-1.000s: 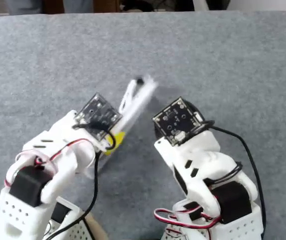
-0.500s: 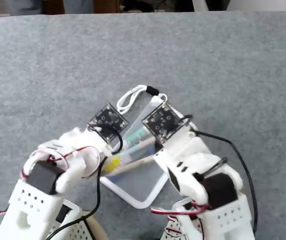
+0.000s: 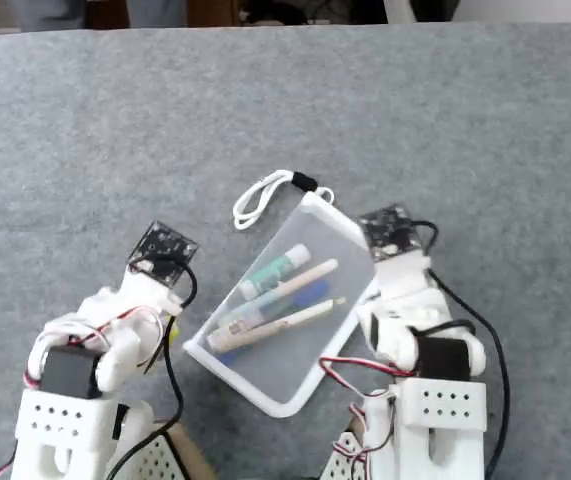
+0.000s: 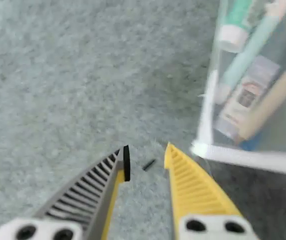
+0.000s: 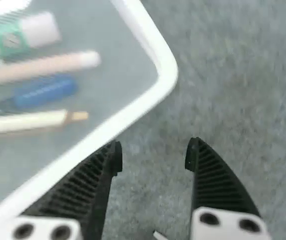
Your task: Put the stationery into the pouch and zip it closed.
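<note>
A clear pouch (image 3: 295, 350) with a white zip edge lies flat on the grey cloth between the two arms. Inside it are several pens and a glue stick (image 3: 275, 272). Its white cord loop (image 3: 255, 200) trails off the far corner. My left gripper (image 4: 147, 161) is open just off the pouch's left corner (image 4: 203, 149), holding nothing. My right gripper (image 5: 153, 152) is open beside the pouch's rounded white corner (image 5: 165, 75), also holding nothing. The pens (image 5: 42, 67) show through the plastic.
Grey cloth (image 3: 465, 130) covers the whole table. Both arm bases (image 3: 65, 420) stand at the near edge. Open cloth lies to the far side and to both sides of the pouch.
Both arms have drawn back toward their bases and apart. The pouch, which they held up and covered before, now lies flat and free on the cloth.
</note>
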`<state>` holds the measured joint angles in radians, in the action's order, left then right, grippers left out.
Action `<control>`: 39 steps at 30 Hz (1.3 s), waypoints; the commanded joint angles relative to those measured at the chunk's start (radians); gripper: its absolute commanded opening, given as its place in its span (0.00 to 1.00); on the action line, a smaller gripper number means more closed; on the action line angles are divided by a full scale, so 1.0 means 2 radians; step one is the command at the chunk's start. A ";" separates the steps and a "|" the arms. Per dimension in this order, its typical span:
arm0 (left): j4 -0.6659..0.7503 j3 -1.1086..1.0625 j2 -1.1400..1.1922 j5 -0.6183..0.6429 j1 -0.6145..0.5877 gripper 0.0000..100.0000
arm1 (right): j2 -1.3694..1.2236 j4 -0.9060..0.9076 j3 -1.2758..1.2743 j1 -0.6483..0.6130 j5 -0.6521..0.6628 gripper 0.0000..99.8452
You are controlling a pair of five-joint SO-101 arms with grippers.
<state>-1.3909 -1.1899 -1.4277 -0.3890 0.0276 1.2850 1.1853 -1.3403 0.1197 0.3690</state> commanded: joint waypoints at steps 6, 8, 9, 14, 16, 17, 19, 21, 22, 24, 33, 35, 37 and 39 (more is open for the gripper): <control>0.008 -0.141 -0.172 0.003 -0.082 0.14 | 0.004 -0.012 -0.055 0.025 -0.002 0.22; 0.015 -0.165 -0.206 0.003 -0.084 0.14 | 0.004 -0.018 -0.061 0.029 -0.002 0.22; 0.017 -0.165 -0.200 0.004 -0.082 0.14 | 0.004 -0.020 -0.063 0.034 -0.003 0.22; 0.034 -0.171 -0.179 0.004 -0.083 0.14 | 0.004 -0.049 -0.091 0.036 -0.003 0.22; 0.041 -0.198 -0.179 0.004 -0.084 0.14 | 0.004 -0.071 -0.117 0.035 -0.003 0.22; 0.047 -0.217 -0.179 0.004 -0.083 0.14 | 0.004 -0.077 -0.132 0.034 -0.003 0.22; 0.058 -0.247 -0.179 0.004 -0.085 0.14 | 0.004 -0.077 -0.135 0.037 -0.003 0.22; 0.062 -0.255 -0.179 0.004 -0.083 0.14 | 0.004 -0.075 -0.135 0.038 -0.003 0.22; 0.062 -0.255 -0.179 0.004 -0.080 0.14 | 0.004 -0.075 -0.135 0.038 -0.003 0.22; 0.062 -0.255 -0.179 0.004 -0.078 0.14 | 0.004 -0.076 -0.135 0.038 -0.003 0.22; 0.062 -0.255 -0.179 0.004 -0.077 0.14 | 0.004 -0.076 -0.135 0.035 0.000 0.22; 0.062 -0.255 -0.179 0.004 -0.076 0.14 | 0.004 -0.076 -0.135 0.035 0.000 0.22; 0.062 -0.255 -0.179 0.004 -0.076 0.14 | 0.004 -0.076 -0.135 0.035 0.000 0.22; 0.062 -0.255 -0.179 0.004 -0.076 0.14 | 0.004 -0.076 -0.135 0.035 0.000 0.22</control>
<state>-1.2850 -1.6824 -1.7837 -0.3890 -0.1335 1.2850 1.0457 -1.6134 0.1826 0.3690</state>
